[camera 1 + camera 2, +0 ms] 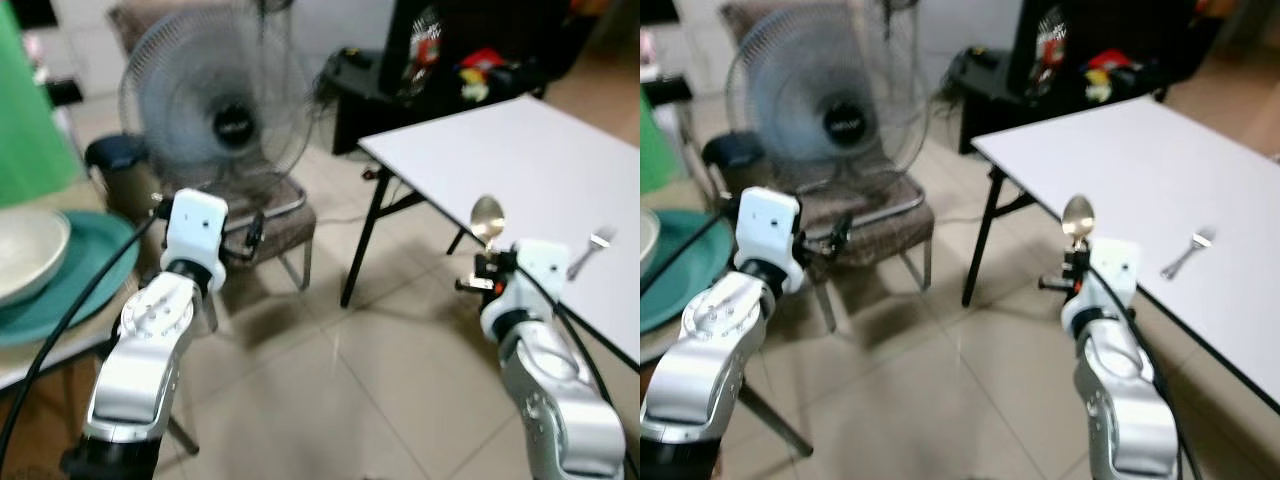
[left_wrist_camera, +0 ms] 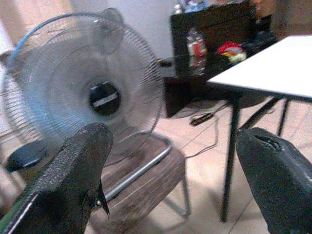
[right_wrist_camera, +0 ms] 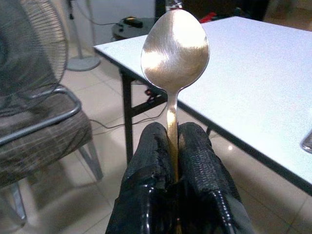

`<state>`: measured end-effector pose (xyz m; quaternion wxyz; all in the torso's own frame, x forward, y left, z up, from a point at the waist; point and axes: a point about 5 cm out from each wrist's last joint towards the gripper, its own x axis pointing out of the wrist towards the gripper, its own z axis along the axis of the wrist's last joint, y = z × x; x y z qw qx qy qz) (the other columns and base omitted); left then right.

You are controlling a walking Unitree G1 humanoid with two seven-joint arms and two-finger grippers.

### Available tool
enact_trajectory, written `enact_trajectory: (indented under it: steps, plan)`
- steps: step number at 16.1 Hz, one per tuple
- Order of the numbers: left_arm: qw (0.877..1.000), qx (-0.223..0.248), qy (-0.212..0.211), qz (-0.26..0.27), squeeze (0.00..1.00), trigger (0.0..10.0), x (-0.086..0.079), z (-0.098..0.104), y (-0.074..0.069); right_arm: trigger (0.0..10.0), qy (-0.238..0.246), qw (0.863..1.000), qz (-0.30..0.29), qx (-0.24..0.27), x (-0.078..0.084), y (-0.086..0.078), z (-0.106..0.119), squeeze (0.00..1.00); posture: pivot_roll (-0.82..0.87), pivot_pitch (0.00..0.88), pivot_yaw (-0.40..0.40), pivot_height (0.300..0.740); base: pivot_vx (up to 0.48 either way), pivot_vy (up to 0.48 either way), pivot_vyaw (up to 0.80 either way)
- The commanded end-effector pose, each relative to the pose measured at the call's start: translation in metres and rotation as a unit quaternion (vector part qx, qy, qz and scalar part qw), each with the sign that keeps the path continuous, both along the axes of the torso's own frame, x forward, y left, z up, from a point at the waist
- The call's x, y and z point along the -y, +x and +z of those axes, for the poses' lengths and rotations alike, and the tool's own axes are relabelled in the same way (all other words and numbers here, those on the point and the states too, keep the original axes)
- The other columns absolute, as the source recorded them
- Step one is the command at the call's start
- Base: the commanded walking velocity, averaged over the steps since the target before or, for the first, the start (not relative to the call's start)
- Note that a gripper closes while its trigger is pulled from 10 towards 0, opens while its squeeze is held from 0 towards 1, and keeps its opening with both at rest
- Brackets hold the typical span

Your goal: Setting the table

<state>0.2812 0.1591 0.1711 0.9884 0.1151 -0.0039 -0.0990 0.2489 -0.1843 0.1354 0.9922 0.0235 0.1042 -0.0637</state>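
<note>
My right gripper (image 3: 170, 146) is shut on the handle of a metal spoon (image 3: 174, 46), whose bowl stands upright above the fingers. The spoon (image 1: 487, 217) hangs over the floor just short of the near edge of the white table (image 1: 520, 150). A metal fork (image 1: 589, 250) lies on the table near that edge, to the right of the spoon. My left gripper (image 2: 170, 170) is open with nothing between its fingers, held out toward the fan and the chair. At my far left a white bowl (image 1: 25, 250) rests on a teal plate (image 1: 85, 275).
A standing fan (image 1: 215, 105) is on a chair with a striped seat (image 1: 275, 225) ahead of my left arm. A dark cabinet (image 1: 440, 60) with red and yellow things on it stands behind the table. Tiled floor (image 1: 350, 400) lies between me and the table.
</note>
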Motion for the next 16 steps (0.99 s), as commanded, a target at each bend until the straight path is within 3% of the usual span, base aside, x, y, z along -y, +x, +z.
enact_trajectory:
  steps: [1, 16]
  plan:
    - [1.0, 0.0, -0.001, -0.005, 0.0, 10.0, 0.0003, 0.0013, 0.0018, 10.0, 0.004, 1.0, 0.0, 0.011, -0.0003, 0.0017, 0.0038, 0.0, 0.05, 0.0, -0.037, 0.74, 0.334, 0.0, 0.0]
    - [1.0, -0.004, 0.0, -0.011, 0.0, 10.0, -0.0023, 0.0008, 0.0028, 10.0, 0.01, 1.0, -0.008, 0.005, -0.0016, 0.003, 0.0033, 0.0, 0.04, 0.0, -0.032, 0.74, 0.342, 0.0, 0.0]
